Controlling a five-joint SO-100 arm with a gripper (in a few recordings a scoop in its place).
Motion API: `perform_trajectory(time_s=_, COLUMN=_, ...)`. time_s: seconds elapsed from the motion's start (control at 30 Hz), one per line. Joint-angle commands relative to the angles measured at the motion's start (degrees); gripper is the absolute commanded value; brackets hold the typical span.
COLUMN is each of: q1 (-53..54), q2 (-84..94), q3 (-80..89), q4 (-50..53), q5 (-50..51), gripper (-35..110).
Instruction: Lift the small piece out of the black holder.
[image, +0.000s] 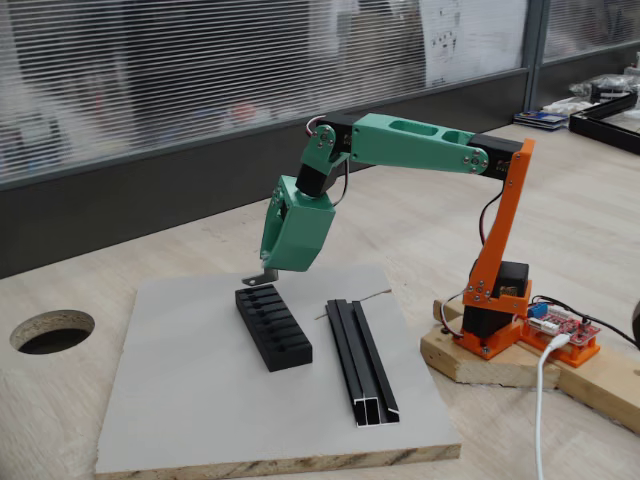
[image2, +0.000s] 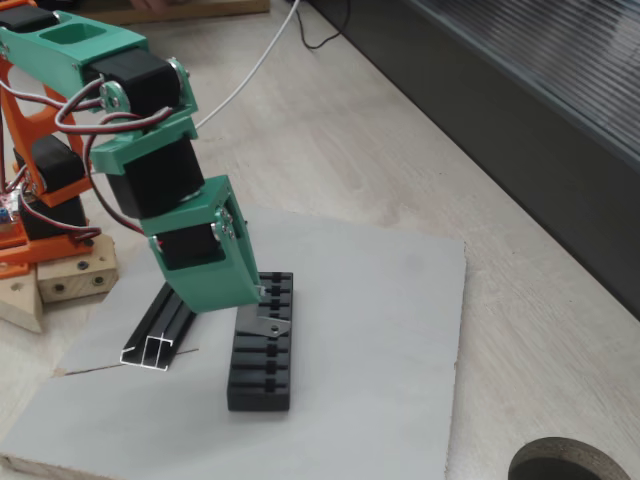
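Note:
The black holder (image: 275, 328) (image2: 262, 362), a slotted block, lies on the grey board. The small piece (image: 262, 277) (image2: 270, 323), a tiny bent grey metal bracket, hangs just over the holder's far end. In both fixed views it looks slightly clear of the slots. My green gripper (image: 270, 267) (image2: 258, 298) points down from above and is shut on the bracket's upright leg. Its fingertips are mostly hidden behind the green housing.
A long black channelled rail (image: 360, 365) (image2: 160, 328) lies beside the holder on the grey board (image: 190, 400) (image2: 390, 320). My orange base (image: 495, 320) stands on a wooden block with a white cable. A round hole (image: 52, 330) (image2: 572, 462) is cut in the tabletop.

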Motion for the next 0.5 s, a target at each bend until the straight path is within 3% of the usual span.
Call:
perform_trajectory(time_s=0.0, q1=0.62, q2=6.15, q3=-0.79, q4=0.79, q5=0.88, gripper=5)
perform_trajectory(time_s=0.47, q1=0.70, q2=13.45, q3=-0.88, q4=0.18, q5=0.88, gripper=5)
